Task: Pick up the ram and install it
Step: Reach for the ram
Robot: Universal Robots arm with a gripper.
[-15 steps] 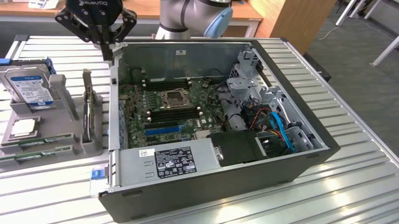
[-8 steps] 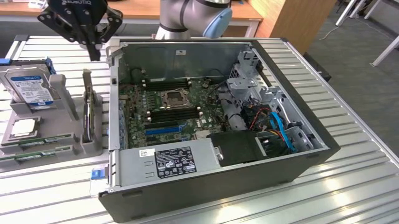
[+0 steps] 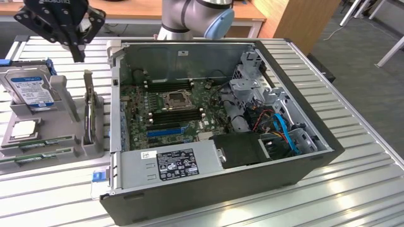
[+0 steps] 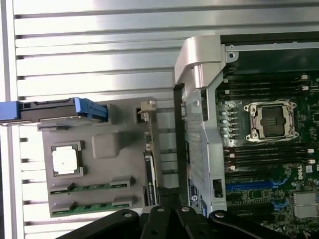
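Gripper, jaws closed and empty, hovers above the grey holder in which the ram stands on edge, beside the open case: approach step, judged to require opening, alignment across the stick, then descent.

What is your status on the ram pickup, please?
Gripper shut, empty, above the gray fixture. Ram standing on edge in fixture, untouched. Hard drive stands alongside, not blocking.

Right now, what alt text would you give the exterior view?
The gripper hangs above a gray holder carrying two ram sticks and a hard drive, beside an open computer case with empty memory slots.
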